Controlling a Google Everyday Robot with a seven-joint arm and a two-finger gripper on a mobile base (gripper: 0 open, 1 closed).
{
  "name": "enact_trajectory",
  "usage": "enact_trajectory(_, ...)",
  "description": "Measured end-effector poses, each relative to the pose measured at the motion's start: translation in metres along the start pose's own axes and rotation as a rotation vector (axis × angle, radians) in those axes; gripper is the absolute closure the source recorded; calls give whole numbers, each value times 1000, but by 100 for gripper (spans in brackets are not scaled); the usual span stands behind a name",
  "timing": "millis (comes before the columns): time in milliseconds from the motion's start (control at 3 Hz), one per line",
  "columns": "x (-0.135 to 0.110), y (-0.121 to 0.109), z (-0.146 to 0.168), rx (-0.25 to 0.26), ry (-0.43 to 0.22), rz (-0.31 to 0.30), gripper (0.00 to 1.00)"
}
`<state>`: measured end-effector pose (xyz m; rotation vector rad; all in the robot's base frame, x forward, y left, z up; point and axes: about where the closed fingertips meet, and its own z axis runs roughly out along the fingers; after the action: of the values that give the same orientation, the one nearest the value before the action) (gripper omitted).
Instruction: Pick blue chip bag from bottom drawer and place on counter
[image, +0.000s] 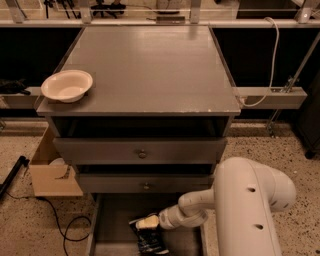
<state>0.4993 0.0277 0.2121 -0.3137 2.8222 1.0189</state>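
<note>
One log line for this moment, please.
stage: pick | gripper: in open bottom drawer, at upper end of blue chip bag | counter: bowl at left edge

A speckled terrazzo floor (280, 150) spreads around a grey drawer cabinet (140, 150) in warm, dim light. Behind the cabinet the space falls into near-black shadow beneath a pale metal rail (150, 22) that runs along the top of the frame. At right, a white cable (272, 55) loops down to a grey ledge (272, 97) just beside the cabinet. On the floor at left, an open cardboard box (52, 175) stands against the cabinet's side. A black cord (65, 227) curls in front of it and a black rod (12, 175) lies nearby. The claw (150, 222) sits low at the cabinet's foot.
</note>
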Motion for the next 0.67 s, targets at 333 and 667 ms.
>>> enact_trajectory(333, 0, -2, 2, 3, -5, 3, 0)
enact_trajectory(667, 9, -5, 0, 11, -14, 7, 0)
